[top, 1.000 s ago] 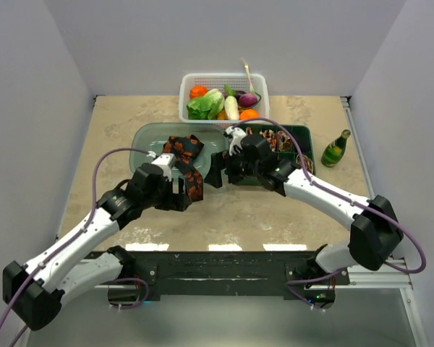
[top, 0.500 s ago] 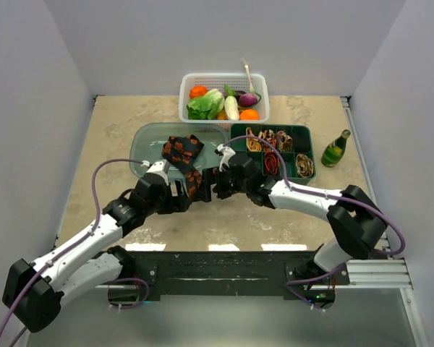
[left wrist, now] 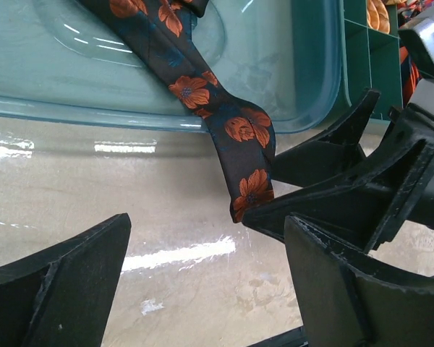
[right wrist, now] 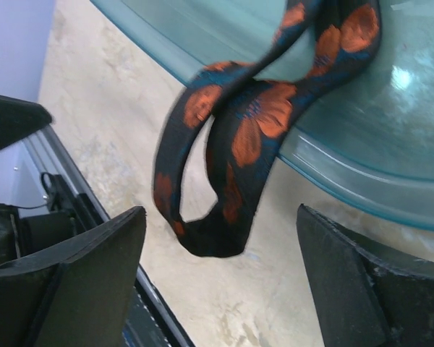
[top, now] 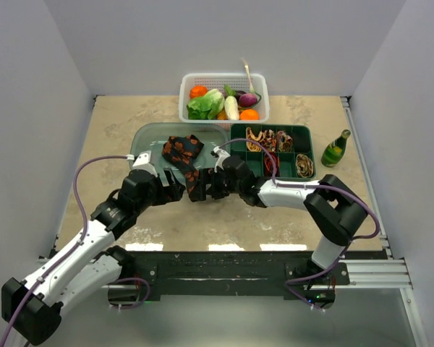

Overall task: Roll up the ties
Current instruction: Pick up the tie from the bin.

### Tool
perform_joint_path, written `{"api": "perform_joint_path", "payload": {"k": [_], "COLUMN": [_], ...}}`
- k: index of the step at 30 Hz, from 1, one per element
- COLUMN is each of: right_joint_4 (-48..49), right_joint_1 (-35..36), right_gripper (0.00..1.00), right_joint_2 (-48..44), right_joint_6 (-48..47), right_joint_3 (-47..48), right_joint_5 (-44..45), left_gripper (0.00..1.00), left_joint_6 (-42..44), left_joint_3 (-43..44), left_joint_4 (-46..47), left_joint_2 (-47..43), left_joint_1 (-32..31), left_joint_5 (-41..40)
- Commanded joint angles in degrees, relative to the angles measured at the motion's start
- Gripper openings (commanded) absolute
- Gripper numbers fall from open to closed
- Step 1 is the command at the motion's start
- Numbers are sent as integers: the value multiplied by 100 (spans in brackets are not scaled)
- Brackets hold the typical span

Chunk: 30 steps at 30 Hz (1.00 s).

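Note:
A black tie with orange flowers [top: 182, 149] lies bunched on the teal tray [top: 146, 139], and its narrow end hangs over the front rim onto the table [left wrist: 247, 194]. In the right wrist view that end forms a loose loop [right wrist: 228, 163] just ahead of my right gripper [right wrist: 220, 278], which is open and touches nothing. My left gripper [left wrist: 206, 289] is open too, well above the bare tabletop, with the tie's tip beyond its fingers. From above, both grippers [top: 172, 189] [top: 202, 186] face each other across the hanging end. Several rolled ties [top: 275, 141] sit in the green divided box.
A white basket of vegetables [top: 224, 97] stands behind the tray. The green divided box [top: 308, 137] is at the tray's right, with a green bottle [top: 335, 150] beyond it. Purple cables loop off both arms. The table's front edge lies close behind the grippers.
My right gripper has swung left from the green box to the tie's hanging end. My left arm has moved forward and left a little. The tie's end now hangs looped.

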Motion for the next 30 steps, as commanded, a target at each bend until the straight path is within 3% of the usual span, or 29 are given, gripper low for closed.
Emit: {"api": "perform_joint_path", "payload": {"k": [1, 7, 11, 16, 20, 22, 30], "right_joint_4": [787, 499, 462, 585, 831, 945, 1885], "right_joint_1": [17, 35, 44, 70, 96, 114, 140], "right_gripper": [84, 62, 58, 44, 21, 15, 10], "right_joint_2": [18, 369, 475, 563, 616, 651, 546], "right_joint_6": [257, 274, 274, 292, 310, 327, 704], "right_joint_3": [169, 520, 582, 635, 705, 740, 565], "right_joint_5": [-219, -150, -79, -175, -448, -597, -976], "left_gripper": [93, 93, 93, 93, 94, 94, 96], "left_joint_6": [-42, -51, -25, 11, 55, 55, 63], "left_joint_3": [166, 131, 149, 131, 105, 52, -106], "left_joint_4": [240, 310, 310, 328, 346, 363, 574], "left_joint_2": [53, 141, 159, 159, 177, 185, -113], "left_joint_1": [55, 90, 134, 213, 283, 362, 740], "left_joint_5": [-3, 32, 59, 120, 190, 278, 744]}}
